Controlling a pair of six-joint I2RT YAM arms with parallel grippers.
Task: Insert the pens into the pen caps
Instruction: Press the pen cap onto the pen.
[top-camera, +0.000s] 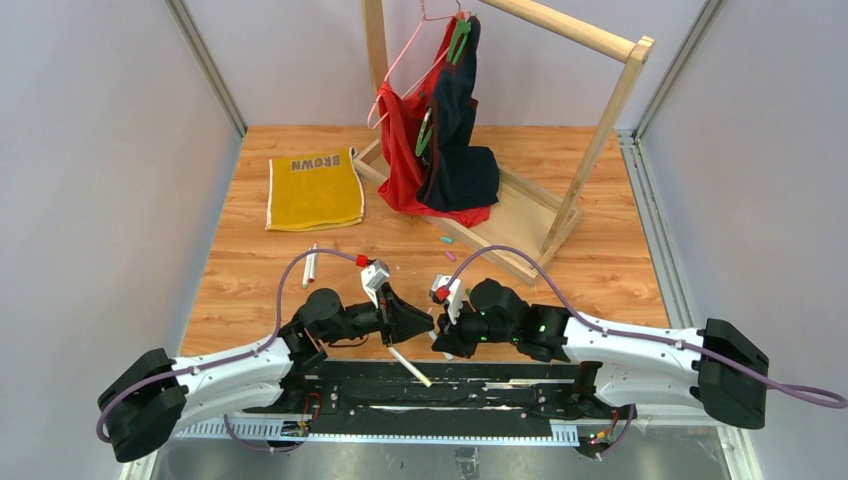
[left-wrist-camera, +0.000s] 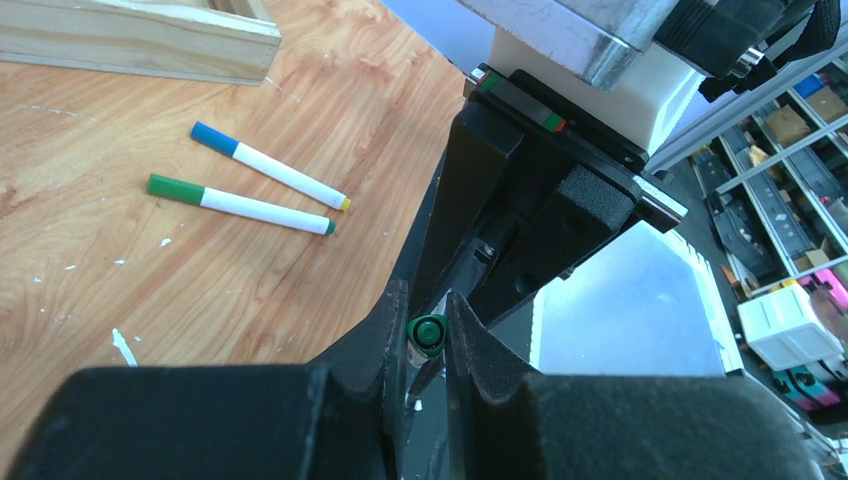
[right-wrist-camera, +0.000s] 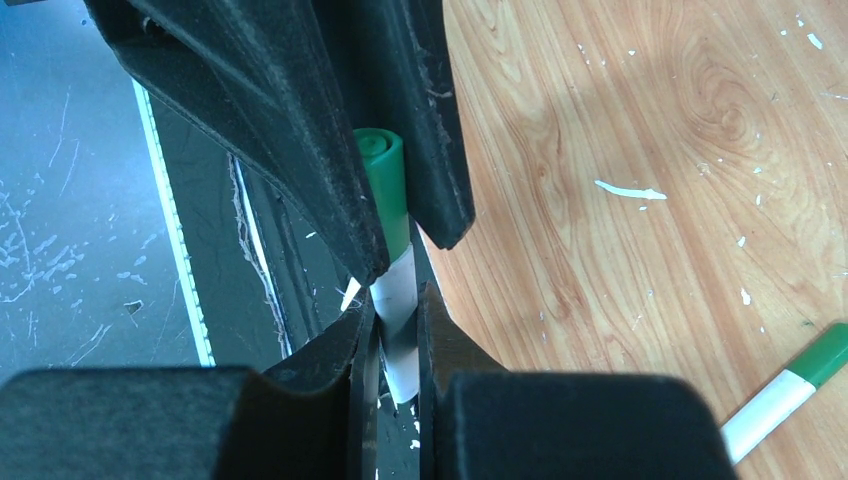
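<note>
Progress report: my left gripper (left-wrist-camera: 428, 310) pinches the green cap (right-wrist-camera: 385, 180), my right gripper (right-wrist-camera: 397, 330) clamps a pen barrel (right-wrist-camera: 398, 275), cap looks pushed on. Two capped pens (left-wrist-camera: 250, 207) lie on the table (left-wrist-camera: 100, 290), loose caps (top-camera: 447, 241) near the rack (top-camera: 600, 140) aren't done yet

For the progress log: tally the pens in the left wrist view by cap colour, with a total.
Green cap: 2, the green lying pen and the held pen
Blue cap: 1, the blue lying pen
Total: 3 pens
</note>
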